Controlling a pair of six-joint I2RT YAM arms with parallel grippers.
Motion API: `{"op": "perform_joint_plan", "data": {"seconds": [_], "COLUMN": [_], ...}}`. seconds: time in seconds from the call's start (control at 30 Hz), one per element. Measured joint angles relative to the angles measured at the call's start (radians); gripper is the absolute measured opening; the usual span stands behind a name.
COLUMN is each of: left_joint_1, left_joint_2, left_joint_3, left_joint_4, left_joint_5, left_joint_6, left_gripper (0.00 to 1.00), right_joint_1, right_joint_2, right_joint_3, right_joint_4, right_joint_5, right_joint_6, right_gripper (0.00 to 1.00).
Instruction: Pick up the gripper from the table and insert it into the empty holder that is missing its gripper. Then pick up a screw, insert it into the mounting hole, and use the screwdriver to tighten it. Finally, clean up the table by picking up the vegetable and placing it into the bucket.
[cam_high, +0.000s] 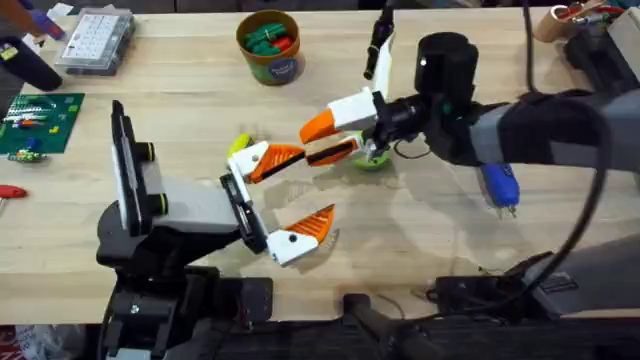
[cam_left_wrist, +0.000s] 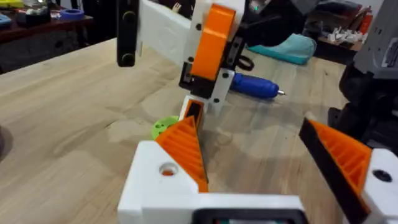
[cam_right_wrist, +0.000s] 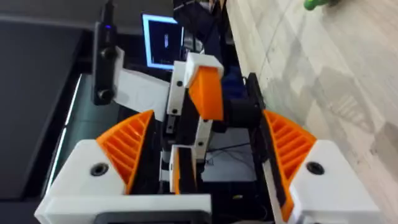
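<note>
The black-and-white arm (cam_left_wrist: 158, 31) rises over mid-table, and its twin block carries an orange finger (cam_left_wrist: 211, 43). Below that, the orange gripper (cam_left_wrist: 193, 113) (cam_right_wrist: 183, 168) sits in the white holder (cam_left_wrist: 183, 109); the mounting hole is visible. My left gripper (cam_high: 315, 185) (cam_left_wrist: 247, 124) is open, one fingertip close to the holder, nothing between its fingers. My right gripper (cam_right_wrist: 208, 121) is open, its fingers flanking the fixture. The green vegetable (cam_high: 372, 160) (cam_left_wrist: 163, 127) lies under the fixture. The blue screwdriver (cam_high: 500, 185) (cam_left_wrist: 255, 87) lies to the right. The bucket (cam_high: 275, 68) stands at the back. The screw is out of view.
A clear parts box (cam_high: 95, 40) and a green circuit board (cam_high: 40, 120) sit at the far left. A small yellow piece (cam_high: 240, 145) lies beside my left finger. The bucket holds green and red items. Cables run along the front edge.
</note>
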Motion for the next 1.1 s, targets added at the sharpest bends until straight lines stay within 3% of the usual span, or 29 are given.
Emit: {"op": "perform_joint_plan", "data": {"seconds": [0.23,0.33,0.5,0.53,0.77,1.1], "left_joint_1": [0.000,0.000,0.000,0.000,0.000,0.000], "left_joint_2": [0.000,0.000,0.000,0.000,0.000,0.000], "left_joint_3": [0.000,0.000,0.000,0.000,0.000,0.000], "left_joint_4": [0.000,0.000,0.000,0.000,0.000,0.000], "left_joint_5": [0.000,0.000,0.000,0.000,0.000,0.001], "left_joint_6": [0.000,0.000,0.000,0.000,0.000,0.000], "left_gripper": [0.986,0.986,0.986,0.987,0.987,0.986], "right_joint_1": [0.040,0.047,0.058,0.076,0.076,0.076], "right_joint_2": [0.032,0.032,0.032,0.032,0.032,0.032], "right_joint_3": [0.000,0.000,0.000,0.000,0.000,0.000], "right_joint_4": [0.167,0.172,0.172,0.172,0.172,0.172], "right_joint_5": [-0.016,-0.019,-0.019,-0.014,0.013,0.046], "right_joint_6": [0.114,0.143,0.171,0.182,0.189,0.193], "right_gripper": [0.919,0.812,0.760,0.703,0.558,0.441]}}
